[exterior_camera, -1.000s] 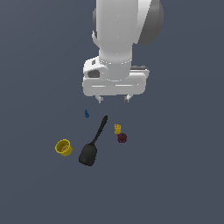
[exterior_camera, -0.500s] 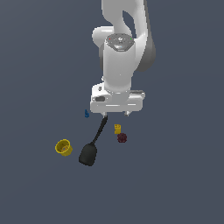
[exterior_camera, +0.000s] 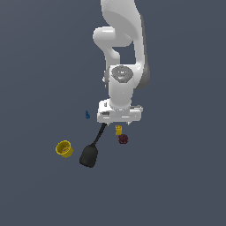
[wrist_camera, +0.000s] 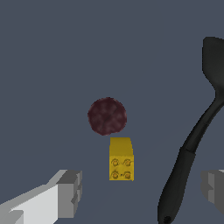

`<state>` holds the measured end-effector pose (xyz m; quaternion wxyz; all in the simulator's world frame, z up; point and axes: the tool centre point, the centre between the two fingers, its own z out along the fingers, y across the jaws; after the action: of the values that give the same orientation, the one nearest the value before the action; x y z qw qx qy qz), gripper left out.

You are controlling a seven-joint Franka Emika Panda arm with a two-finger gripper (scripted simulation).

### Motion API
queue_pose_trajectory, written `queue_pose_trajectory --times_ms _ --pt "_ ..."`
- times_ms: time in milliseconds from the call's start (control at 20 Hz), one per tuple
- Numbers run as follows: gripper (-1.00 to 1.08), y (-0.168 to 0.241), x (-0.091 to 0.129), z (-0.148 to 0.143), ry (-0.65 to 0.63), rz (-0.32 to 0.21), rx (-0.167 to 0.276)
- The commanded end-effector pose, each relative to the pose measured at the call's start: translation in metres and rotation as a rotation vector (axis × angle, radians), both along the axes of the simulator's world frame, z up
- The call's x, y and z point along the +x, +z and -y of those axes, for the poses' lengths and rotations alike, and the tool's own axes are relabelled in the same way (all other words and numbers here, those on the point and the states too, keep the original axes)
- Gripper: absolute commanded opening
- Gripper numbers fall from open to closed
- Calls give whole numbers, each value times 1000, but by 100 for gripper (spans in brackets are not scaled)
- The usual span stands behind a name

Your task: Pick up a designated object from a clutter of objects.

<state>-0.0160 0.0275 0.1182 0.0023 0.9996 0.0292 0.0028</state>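
The designated object, a tiny yellow block (exterior_camera: 118,129) (wrist_camera: 121,159) with studs on one face, lies on the dark floor. It touches or nearly touches the dark red bumpy ball (exterior_camera: 123,139) (wrist_camera: 107,116). My gripper (exterior_camera: 118,122) (wrist_camera: 140,188) hangs open just above the block, holding nothing. In the wrist view its grey fingers (wrist_camera: 66,192) stand wide on either side, with the block and the handle of the black spatula (exterior_camera: 90,152) (wrist_camera: 188,153) between them. In the exterior view the hand hides all but the fingertips.
A round yellow cup (exterior_camera: 64,148) sits toward the exterior view's left, beyond the spatula's blade. A tiny blue piece (exterior_camera: 87,114) lies beside the hand on the exterior view's left. The floor is a plain dark grey surface.
The arm has come down over the last second. The hand dropped from well above the clutter to just over the yellow block and the spatula handle. The objects have not moved.
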Motion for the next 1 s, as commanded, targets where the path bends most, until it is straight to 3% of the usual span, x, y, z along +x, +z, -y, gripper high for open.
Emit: queue_pose_trajectory --times_ms 0,950 --pt "100 -16 -6 -2 -1 -1 1" --pt "100 -60 -19 -5 -4 -6 4"
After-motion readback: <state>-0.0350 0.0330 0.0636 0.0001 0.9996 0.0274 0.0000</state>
